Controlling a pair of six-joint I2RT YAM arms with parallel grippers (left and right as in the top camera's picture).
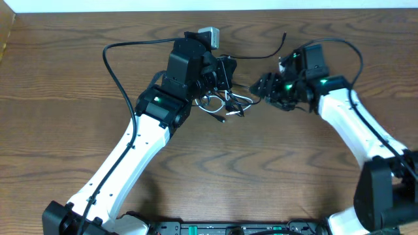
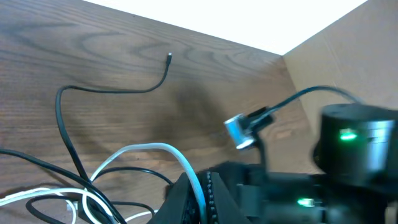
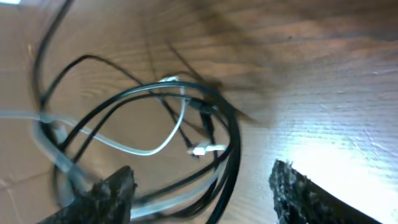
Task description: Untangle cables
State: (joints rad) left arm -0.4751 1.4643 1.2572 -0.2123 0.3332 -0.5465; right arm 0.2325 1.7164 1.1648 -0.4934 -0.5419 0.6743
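left gripper (image 2: 200, 188) clenched on the white cable (image 2: 149, 148); right gripper (image 3: 199, 193) spread open before the cables (image 1: 225, 103), bundled near the table's (image 1: 78, 78) centre. probably light, limp, snag-prone; a free loop suits gripping.

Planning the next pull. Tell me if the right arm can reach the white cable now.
Probably yes. The right tool is open, and the white cable loops just ahead of it with nothing blocking, though the black cable lies tangled across it.

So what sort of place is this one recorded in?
Probably a robotics lab bench: a bare wood-grain tabletop edged by a cardboard wall, with the left arm and right arm over tangled cables.
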